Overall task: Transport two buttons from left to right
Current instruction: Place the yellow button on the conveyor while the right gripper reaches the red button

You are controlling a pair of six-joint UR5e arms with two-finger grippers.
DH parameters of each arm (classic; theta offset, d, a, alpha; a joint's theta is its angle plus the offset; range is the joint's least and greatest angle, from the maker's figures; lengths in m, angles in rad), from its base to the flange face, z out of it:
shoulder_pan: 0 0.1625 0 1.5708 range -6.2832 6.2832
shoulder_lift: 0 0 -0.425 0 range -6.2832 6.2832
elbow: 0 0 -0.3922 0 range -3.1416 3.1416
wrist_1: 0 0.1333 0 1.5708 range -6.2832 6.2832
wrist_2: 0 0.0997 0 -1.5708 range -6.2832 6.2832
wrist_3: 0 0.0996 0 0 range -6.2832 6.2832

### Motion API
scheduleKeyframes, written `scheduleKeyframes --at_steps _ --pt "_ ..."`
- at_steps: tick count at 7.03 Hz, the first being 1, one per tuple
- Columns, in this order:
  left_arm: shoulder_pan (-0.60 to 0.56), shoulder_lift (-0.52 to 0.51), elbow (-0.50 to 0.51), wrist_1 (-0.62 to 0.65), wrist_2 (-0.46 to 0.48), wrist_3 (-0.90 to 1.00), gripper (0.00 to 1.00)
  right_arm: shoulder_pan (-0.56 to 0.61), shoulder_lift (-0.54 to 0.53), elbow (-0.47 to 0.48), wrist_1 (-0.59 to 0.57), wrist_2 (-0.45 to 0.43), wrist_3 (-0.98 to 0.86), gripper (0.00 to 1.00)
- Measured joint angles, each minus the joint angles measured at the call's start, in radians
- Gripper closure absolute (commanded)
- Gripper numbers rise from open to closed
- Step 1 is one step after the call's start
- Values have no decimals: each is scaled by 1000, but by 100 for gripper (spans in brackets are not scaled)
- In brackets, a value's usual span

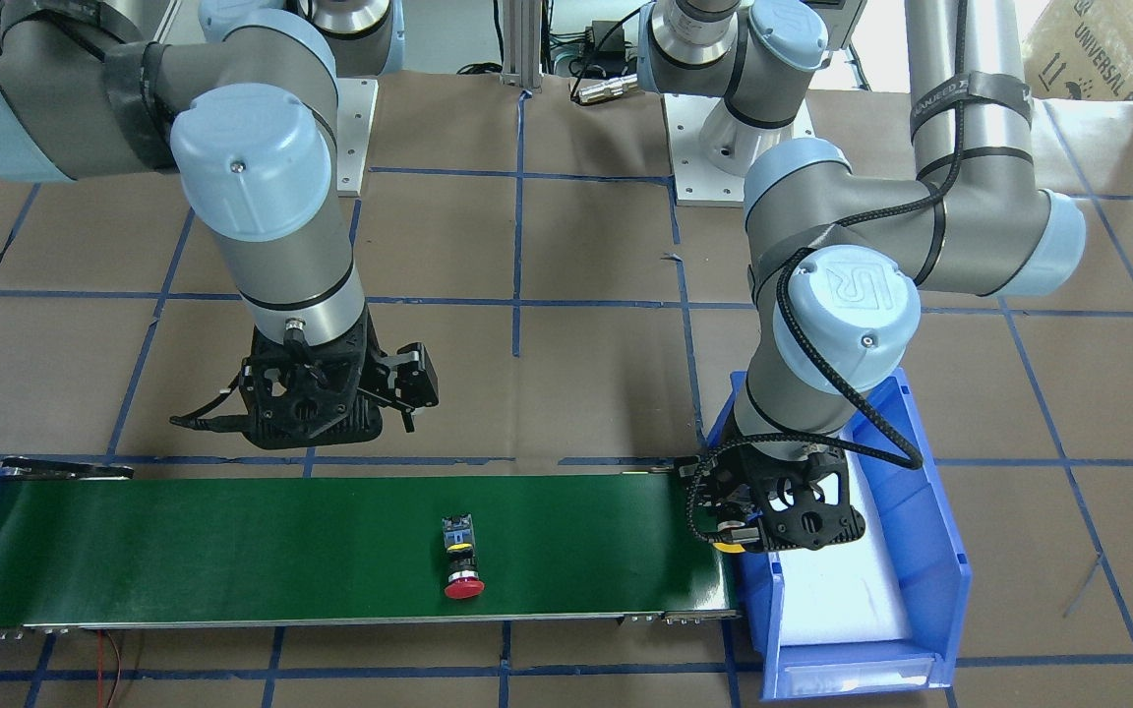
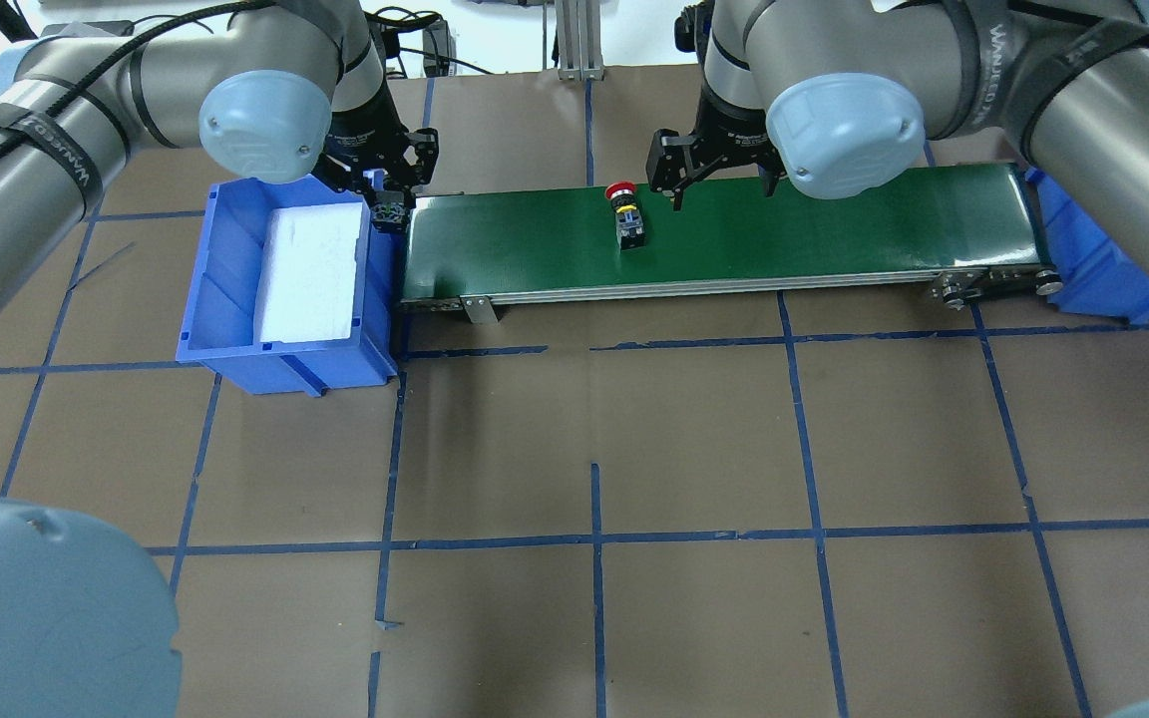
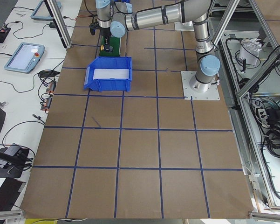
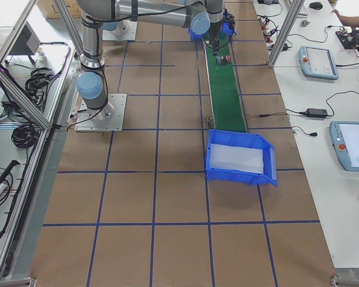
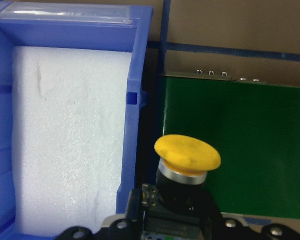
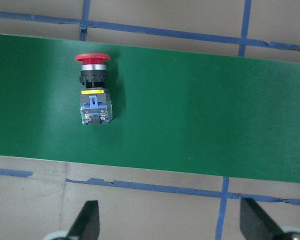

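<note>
Left fingers (image 5: 133, 207) clamp the likely light, rigid yellow button (image 5: 187, 155) by its block body; right fingers (image 6: 85, 220) gape empty.

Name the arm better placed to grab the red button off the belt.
Right. The right hand hovers open near the red button on the belt; the left hand holds the yellow button.

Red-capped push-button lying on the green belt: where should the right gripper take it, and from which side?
From straight above, close the open right gripper across the flat sides of the grey-and-black block body of the red-capped push-button. It lies on its side on the green conveyor belt; the round cap would probably slip.
</note>
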Motion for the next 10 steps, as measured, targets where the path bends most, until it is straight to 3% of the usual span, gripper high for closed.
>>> scheduleKeyframes --at_steps 2,3,4,5,10 --pt "-10 -26 -1 26 -4 1 63 24 88 -73 -3 2 2 0" --pt "-14 -30 -1 34 -5 2 56 30 120 -94 -7 2 3 0" --pt "-15 -32 -2 45 -4 2 9 32 147 -104 -21 2 3 0" --pt "-16 -33 -3 50 -2 4 0 33 172 -108 -40 2 3 0" --pt "-16 -9 -5 33 22 11 0 30 248 -106 -62 0 -2 1"
